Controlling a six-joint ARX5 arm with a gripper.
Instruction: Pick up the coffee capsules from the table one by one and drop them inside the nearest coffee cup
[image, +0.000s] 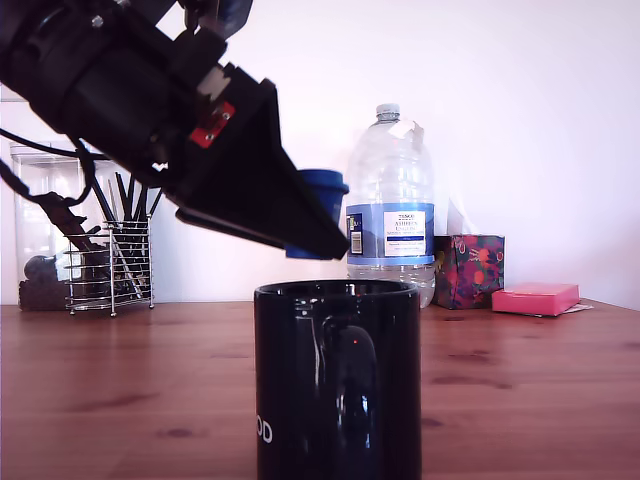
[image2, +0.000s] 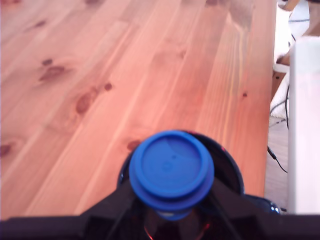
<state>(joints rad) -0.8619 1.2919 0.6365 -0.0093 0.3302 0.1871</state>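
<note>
mug: coffee cup (image: 337, 380) nearest the exterior camera, glossy black, upright on the table, handle facing the camera, white "OD" low on its wall toward the exterior view's left. Mouth open upward.
capsule: blue here, not cream-beige. One coffee capsule (image2: 171, 170) held above the mug mouth; in the exterior view it sits at (image: 318, 210), just above the rim and clear of it. Wrist view puts it over the dark opening, flat end toward that camera.
gripper: gripper (image: 322, 228) comes down at a slant from the exterior view's upper left, jaws pinching the capsule from both sides. Black fingers (image2: 107, 210) flank it in the wrist view.
clearance: tip close over the rim, not touching. Open air to the exterior view's right of the tip.
table: table (image: 530, 370) reddish-brown wood, grain and dark knots, bare around the mug. No other capsules seen on it in either view.
edge: wrist view shows the table's long edge running past the mug; beyond it a drop to the floor with cables (image2: 277, 112) and a white panel (image2: 304, 125) close alongside.
back row: wire holder (image: 112, 267) with dark utensils at the exterior view's left, next to a clear container (image: 35, 225); big water bottle (image: 390, 200) behind the mug; patterned box (image: 468, 271) and pink box (image: 535, 298) at the right. All well apart from the mug.
room: plain white wall (image: 530, 110) behind.
</note>
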